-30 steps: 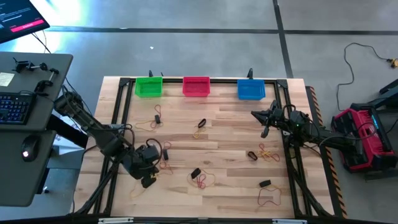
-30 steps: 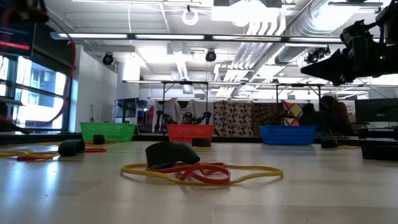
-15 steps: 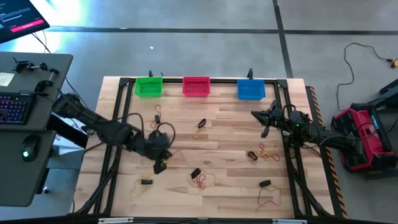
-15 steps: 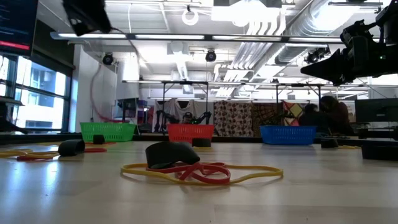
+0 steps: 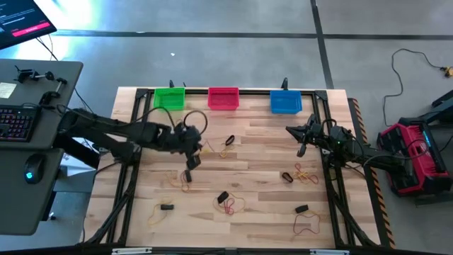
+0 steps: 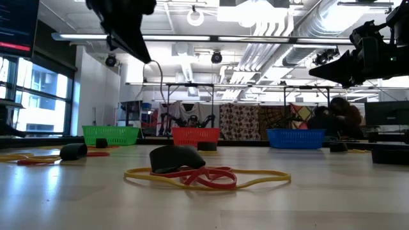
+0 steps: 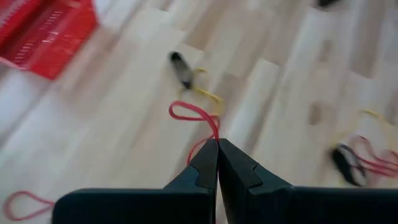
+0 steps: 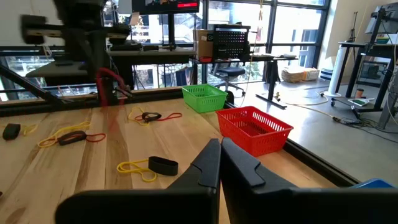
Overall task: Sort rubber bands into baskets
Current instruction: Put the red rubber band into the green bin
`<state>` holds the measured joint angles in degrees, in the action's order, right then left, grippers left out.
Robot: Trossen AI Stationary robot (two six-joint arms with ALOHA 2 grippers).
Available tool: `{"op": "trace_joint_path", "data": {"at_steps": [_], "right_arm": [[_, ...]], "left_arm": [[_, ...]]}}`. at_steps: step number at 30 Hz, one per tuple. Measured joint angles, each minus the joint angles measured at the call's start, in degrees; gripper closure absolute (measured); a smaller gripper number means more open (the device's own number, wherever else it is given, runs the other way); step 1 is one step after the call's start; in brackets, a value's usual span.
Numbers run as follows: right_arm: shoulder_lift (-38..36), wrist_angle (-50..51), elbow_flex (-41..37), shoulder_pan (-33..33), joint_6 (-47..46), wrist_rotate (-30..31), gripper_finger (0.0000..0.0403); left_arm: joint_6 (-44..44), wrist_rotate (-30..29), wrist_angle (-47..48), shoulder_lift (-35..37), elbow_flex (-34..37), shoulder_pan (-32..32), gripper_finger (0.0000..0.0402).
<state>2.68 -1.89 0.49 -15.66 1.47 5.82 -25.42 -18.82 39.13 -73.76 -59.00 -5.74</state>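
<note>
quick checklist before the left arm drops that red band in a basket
1. Left gripper shut on red rubber band: ok.
2. Band lifted off the table: ok, it hangs free.
3. Left gripper over the red basket: not ok, it is short of it.
4. Right gripper out of the path: ok, parked by the right edge.
5. Red basket contents: none, it looks empty.

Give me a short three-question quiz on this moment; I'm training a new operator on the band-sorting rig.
1. True or false: the left gripper is shut on a red rubber band.
2. Which basket stands in the middle: A green, B red basket, C blue?
3. Fill in: the right gripper hangs over the table's ____ side.

Key: 1 true; 2 B; 3 right.
</note>
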Motion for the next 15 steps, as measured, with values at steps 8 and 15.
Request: {"op": "trace_joint_path", "data": {"at_steps": [8,15], "right_arm": [[0.0,-0.02,0.0,0.0,0.0,0.0,0.0402],[0.0,0.0,0.0,0.0,-0.02,0.0,0.0402]], "left_arm": [[5.65,0.45,0.2,0.02,0.0,11.61,0.0401],[9.72,-4.68,2.12,0.02,0.0,20.78,0.0401]]}}
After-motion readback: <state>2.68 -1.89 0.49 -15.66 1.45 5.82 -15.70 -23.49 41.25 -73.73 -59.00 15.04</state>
